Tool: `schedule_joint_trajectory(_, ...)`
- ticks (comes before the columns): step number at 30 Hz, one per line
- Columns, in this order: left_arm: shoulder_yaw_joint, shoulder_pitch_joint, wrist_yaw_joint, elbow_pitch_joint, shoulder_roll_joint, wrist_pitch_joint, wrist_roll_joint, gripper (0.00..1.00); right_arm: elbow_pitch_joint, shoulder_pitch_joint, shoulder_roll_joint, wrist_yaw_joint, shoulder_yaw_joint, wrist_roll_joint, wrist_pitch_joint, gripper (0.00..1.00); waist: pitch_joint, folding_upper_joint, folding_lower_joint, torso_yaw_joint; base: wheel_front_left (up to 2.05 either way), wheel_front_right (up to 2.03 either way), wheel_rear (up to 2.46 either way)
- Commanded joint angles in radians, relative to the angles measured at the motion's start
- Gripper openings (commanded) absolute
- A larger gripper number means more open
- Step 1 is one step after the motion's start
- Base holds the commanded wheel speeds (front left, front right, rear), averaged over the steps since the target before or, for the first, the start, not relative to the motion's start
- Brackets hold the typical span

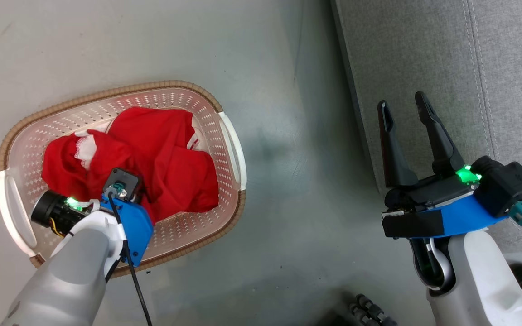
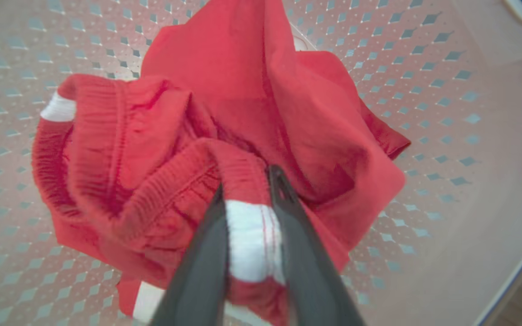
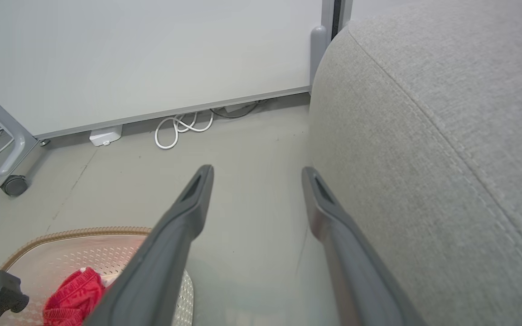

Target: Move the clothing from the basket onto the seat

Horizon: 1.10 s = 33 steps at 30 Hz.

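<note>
I judge the clothing point(image 2: 243, 90) light and limp; its gathered waistband point(image 2: 252, 244) offers the surest hold. My left tool point(image 2: 247, 181) pinches that band; my right tool point(image 1: 401, 100) stands wide.

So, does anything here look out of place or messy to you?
Nothing looks spilled or broken. The clothing lies in a crumpled heap in the basket, and a loose white cable lies looped on the floor by the wall. Both look untidy, not wrong.
</note>
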Motion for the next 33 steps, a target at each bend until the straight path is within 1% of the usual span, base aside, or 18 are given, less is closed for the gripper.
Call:
schedule_joint_trajectory(1,-0.005,-0.019,-0.001,0.005,-0.006,0.004,-0.009,0.00,0.000,-0.018,-0.002,0.000,0.000,0.003,-0.003,1.00,-0.002,0.0001,-0.0001,0.002,0.00,0.00,0.00)
schedule_joint_trajectory(11,-0.034,-0.015,-0.001,0.006,-0.011,-0.003,-0.054,0.00,0.006,-0.021,-0.002,0.000,-0.002,0.001,-0.003,1.00,-0.011,0.0001,-0.0001,0.008,0.00,0.00,0.00)
schedule_joint_trajectory(19,-0.042,-0.002,-0.001,0.014,-0.038,-0.016,-0.082,0.00,0.016,-0.010,-0.002,0.000,-0.016,-0.019,-0.003,1.00,-0.060,0.0001,-0.0001,0.033,0.00,0.00,0.00)
schedule_joint_trajectory(26,-0.047,0.038,-0.001,0.020,-0.088,-0.050,-0.121,0.00,0.033,0.020,-0.002,0.000,-0.033,-0.056,-0.003,1.00,-0.172,0.0001,-0.0001,0.085,0.00,0.00,0.00)
schedule_joint_trajectory(33,-0.060,0.109,-0.001,0.019,-0.147,-0.086,-0.163,0.00,0.060,0.066,-0.003,0.000,-0.044,-0.096,-0.003,1.00,-0.333,0.0001,-0.0001,0.150,0.00,0.00,0.00)
